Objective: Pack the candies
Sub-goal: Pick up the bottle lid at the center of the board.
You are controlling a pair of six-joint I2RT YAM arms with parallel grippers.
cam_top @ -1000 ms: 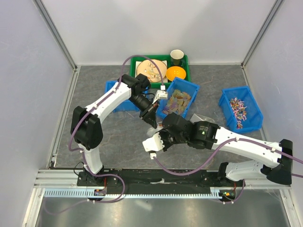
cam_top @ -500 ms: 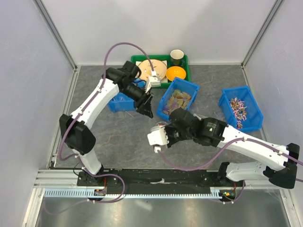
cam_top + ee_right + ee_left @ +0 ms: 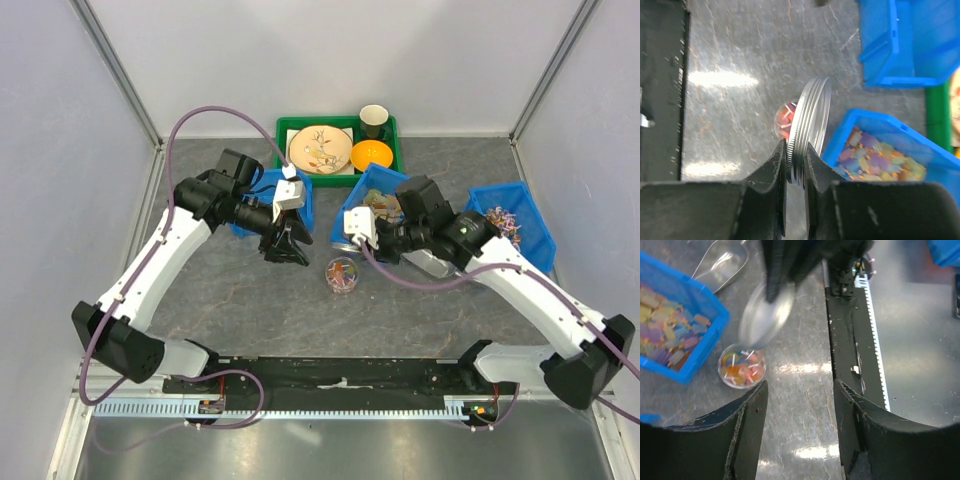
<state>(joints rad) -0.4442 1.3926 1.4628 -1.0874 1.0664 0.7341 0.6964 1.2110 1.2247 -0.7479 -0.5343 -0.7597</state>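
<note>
The right tool [image 3: 795, 172] pinches a metal lid [image 3: 810, 131] on edge by its rim. The left tool [image 3: 800, 415] gapes wide, holding nothing. The candies [image 3: 342, 272] fill a small clear jar [image 3: 342, 276] mid-counter, toward the near edge. Level the lid, centre it over the jar, then probably twist; the threads look fine.

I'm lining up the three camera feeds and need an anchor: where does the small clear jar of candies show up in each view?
Top external: the jar of candies stands on the table at centre, between the two grippers.
Left wrist: left of centre, seen from above, lid off.
Right wrist: centre-left, mostly hidden behind the metal lid pinched in the right gripper.
Shared landmark: the blue bin of pastel packets next to the jar.
</note>
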